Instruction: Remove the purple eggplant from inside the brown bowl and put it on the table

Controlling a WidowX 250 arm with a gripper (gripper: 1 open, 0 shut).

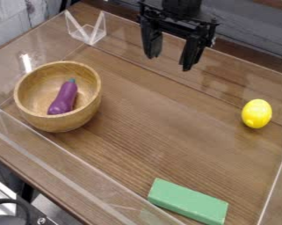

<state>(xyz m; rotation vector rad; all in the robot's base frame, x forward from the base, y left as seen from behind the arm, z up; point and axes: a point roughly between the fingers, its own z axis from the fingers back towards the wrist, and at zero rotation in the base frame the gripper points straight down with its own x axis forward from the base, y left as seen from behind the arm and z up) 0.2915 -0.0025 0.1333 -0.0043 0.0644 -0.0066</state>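
- The claw [176, 48] hangs over the far side of the desk [149, 119], its two black fingers well apart, with nothing between them.
- The eggplant [63, 97] lies inside the bowl [57, 89], towards the left edge of the view.
- Seen from the camera, the eggplant is to the left of the claw and lower in the view, well apart from it.
- It lies lengthwise, its dark stem end pointing up the view and its fatter purple end down, near the bowl's lower wall.
- The lemon [256, 113] sits on the desk by the right side of the view.
- The green block [188, 202] lies flat on the desk at the bottom, slightly slanted.
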